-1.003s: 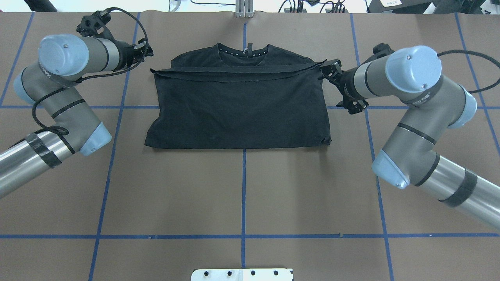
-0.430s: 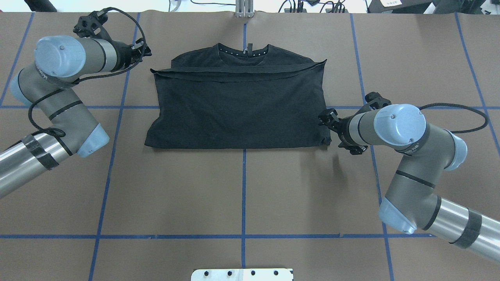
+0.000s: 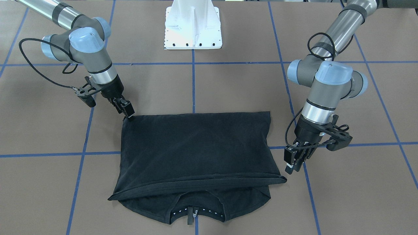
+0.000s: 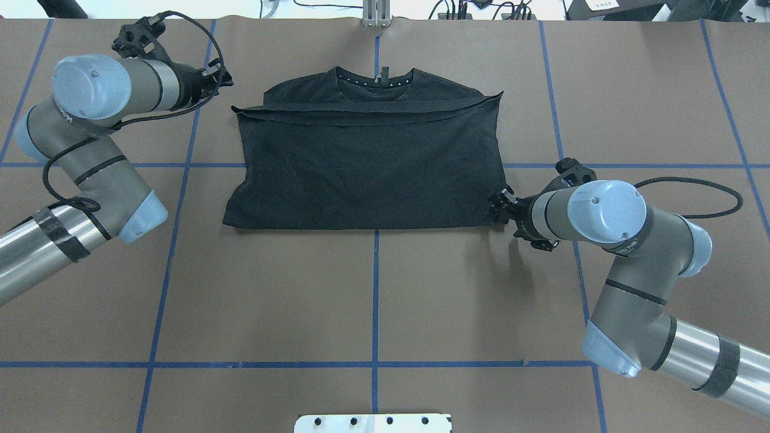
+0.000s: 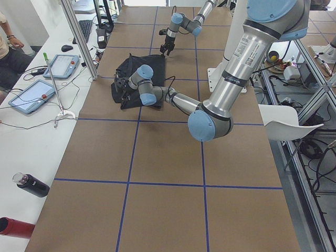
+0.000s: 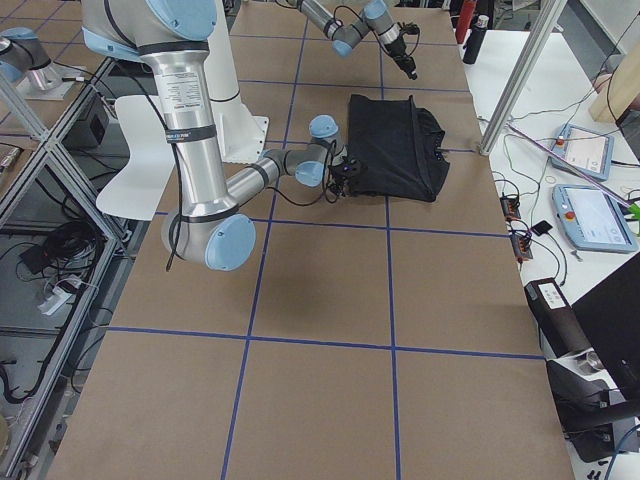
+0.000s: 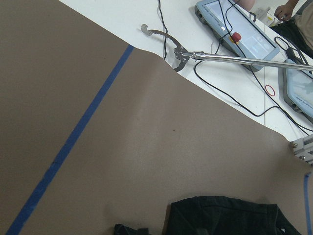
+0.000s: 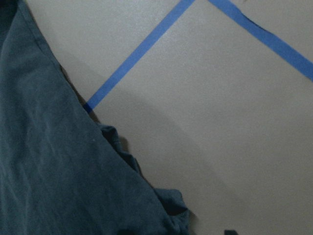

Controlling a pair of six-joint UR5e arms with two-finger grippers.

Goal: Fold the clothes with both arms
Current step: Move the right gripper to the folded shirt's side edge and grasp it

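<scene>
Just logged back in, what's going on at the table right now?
The black T-shirt lies folded once, hem laid up near the collar. The right gripper sits at the fold's corner on its side; whether it grips cloth is unclear. The left gripper hangs beside the hem corner, off the shirt.

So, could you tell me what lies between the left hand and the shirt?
Only bare brown table paper between left hand and shirt, clearest in the front-facing view.

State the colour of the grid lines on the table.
The grid lines are blue, on a brown table cover; clearest in the overhead exterior view.
</scene>
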